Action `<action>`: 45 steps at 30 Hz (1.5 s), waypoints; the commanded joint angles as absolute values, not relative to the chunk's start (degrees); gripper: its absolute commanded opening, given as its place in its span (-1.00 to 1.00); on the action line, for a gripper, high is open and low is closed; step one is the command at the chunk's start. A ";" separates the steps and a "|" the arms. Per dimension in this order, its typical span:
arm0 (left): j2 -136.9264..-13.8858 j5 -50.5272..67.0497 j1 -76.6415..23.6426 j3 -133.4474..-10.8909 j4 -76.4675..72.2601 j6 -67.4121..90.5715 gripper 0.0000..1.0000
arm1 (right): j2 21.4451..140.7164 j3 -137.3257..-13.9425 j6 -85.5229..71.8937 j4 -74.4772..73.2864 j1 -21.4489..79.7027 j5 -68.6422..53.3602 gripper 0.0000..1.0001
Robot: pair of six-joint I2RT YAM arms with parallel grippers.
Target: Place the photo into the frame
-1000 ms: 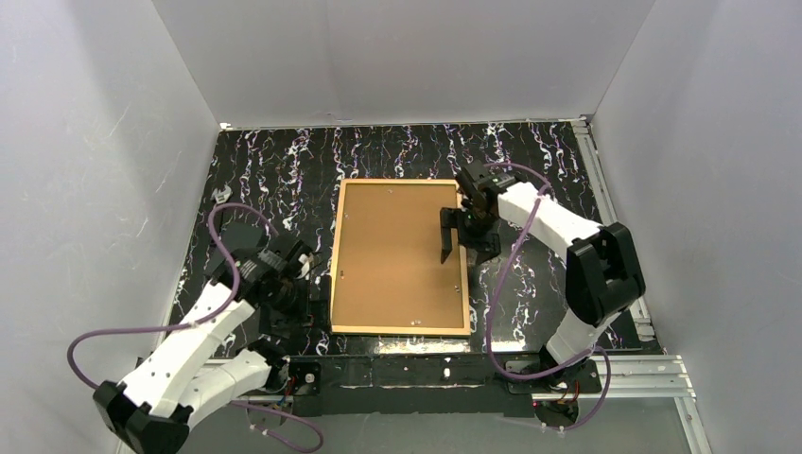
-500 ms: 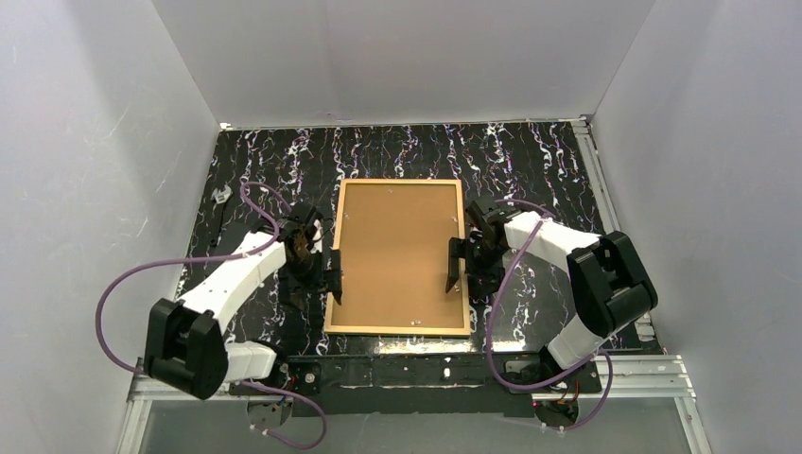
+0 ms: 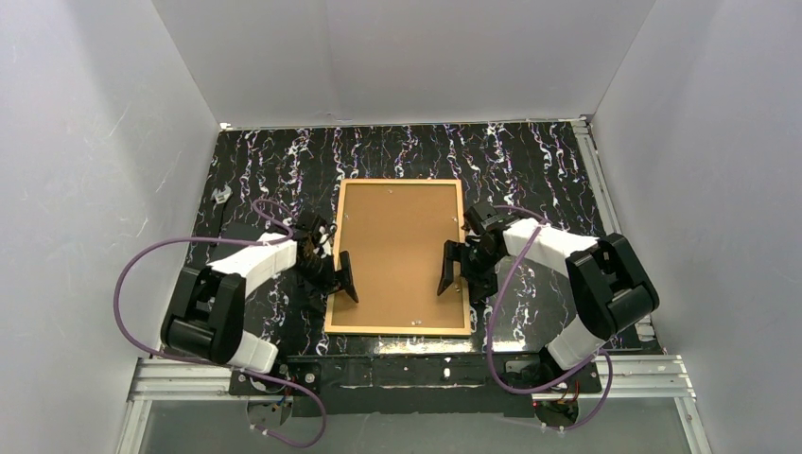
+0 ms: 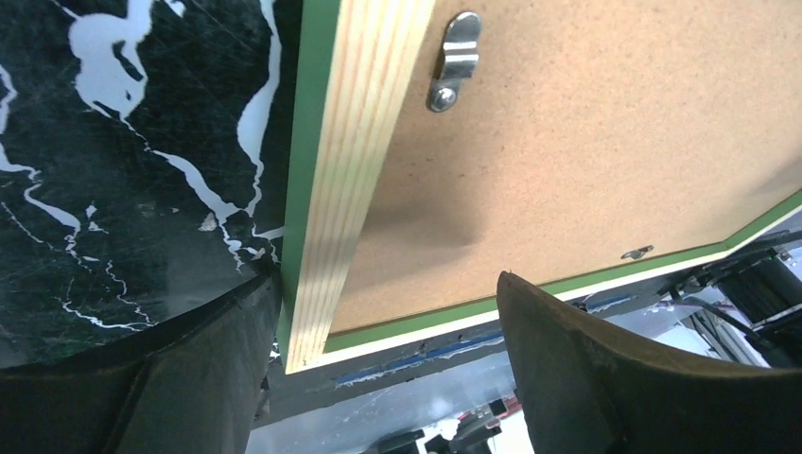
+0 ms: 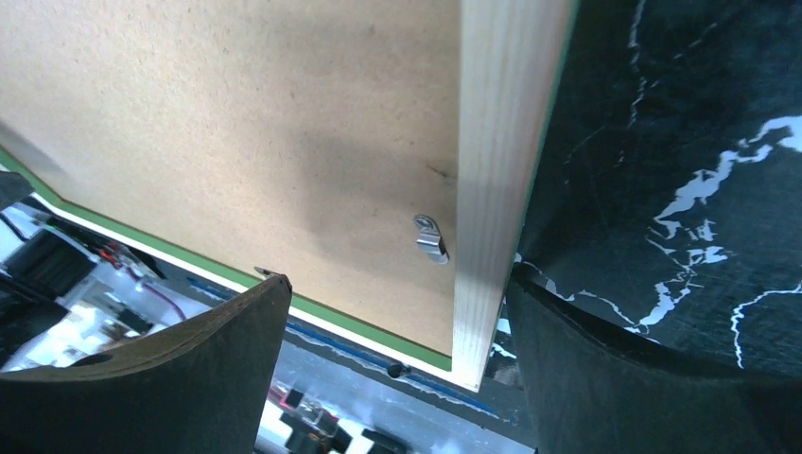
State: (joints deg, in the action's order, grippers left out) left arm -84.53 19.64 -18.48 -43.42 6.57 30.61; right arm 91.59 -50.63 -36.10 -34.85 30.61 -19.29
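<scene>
Frame [image 3: 397, 330] face down, flanked now
At frame's side edges, left gripper [image 3: 342, 288] just joined right gripper [image 3: 454, 284]; both wide open, empty, ready to lift.

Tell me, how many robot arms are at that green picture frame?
2. The left arm reaches the frame's left edge, the left gripper open astride it; the right arm and right gripper mirror that on the right edge. No others seem hidden.
</scene>
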 commanded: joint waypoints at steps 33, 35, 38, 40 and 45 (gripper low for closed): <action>-72.12 9.58 -28.74 -29.40 11.55 36.19 0.53 | 87.78 -51.57 -38.10 -45.39 38.94 4.32 0.75; -72.85 9.70 -28.74 -29.85 11.48 35.78 0.51 | 88.12 -52.46 -37.43 -45.25 38.97 4.14 0.73; -73.70 9.93 -28.74 -30.37 11.51 35.25 0.47 | 88.77 -53.78 -36.46 -45.22 38.95 4.29 0.74; -74.23 10.14 -28.74 -30.69 11.53 34.89 0.44 | 89.25 -54.71 -36.13 -45.60 38.99 4.57 0.73; -75.00 10.36 -28.74 -30.81 11.51 34.44 0.35 | 89.48 -55.42 -35.47 -44.66 38.31 2.94 0.73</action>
